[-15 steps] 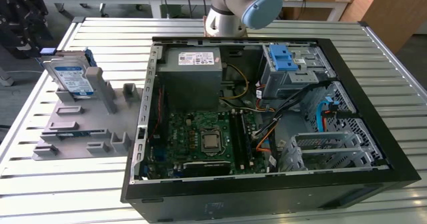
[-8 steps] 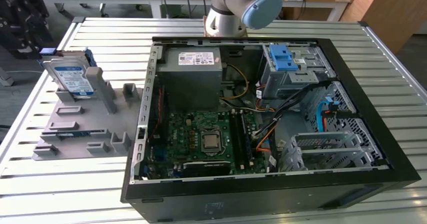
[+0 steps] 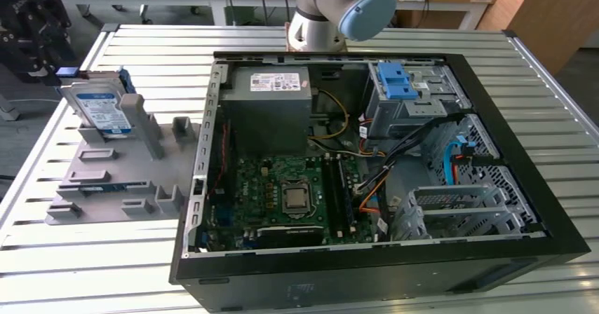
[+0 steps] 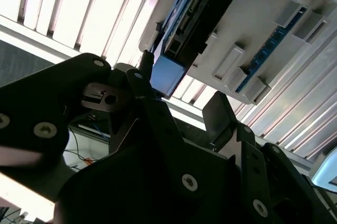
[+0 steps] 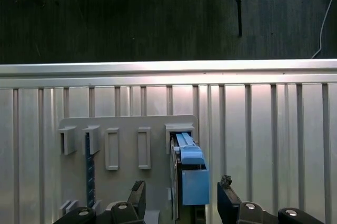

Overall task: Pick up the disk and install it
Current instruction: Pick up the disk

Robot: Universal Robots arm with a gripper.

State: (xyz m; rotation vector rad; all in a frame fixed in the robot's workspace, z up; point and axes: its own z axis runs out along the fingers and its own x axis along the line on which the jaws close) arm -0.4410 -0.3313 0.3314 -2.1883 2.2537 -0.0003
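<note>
The disk (image 3: 101, 108) is a silver drive with a blue-and-white label, standing on edge in a grey slotted holder (image 3: 140, 161) at the exterior view's left. My black gripper (image 3: 62, 70) hangs at the disk's upper end. In the first wrist view the gripper (image 5: 181, 184) is open, with one fingertip (image 5: 138, 187) on each side of the disk's blue rail (image 5: 192, 174) and a gap on both sides. The second wrist view shows the gripper (image 4: 181, 84) by the rail's blue end (image 4: 167, 74) and the disk's dark edge (image 4: 208, 6).
An open black computer case (image 3: 524, 153) lies on the slatted metal table (image 3: 140, 41). Inside it are a drive bay with a blue latch (image 3: 405, 83), a grey power supply (image 3: 271, 97), a green motherboard (image 3: 290, 195) and loose cables. The arm's base (image 3: 327, 12) stands behind the case.
</note>
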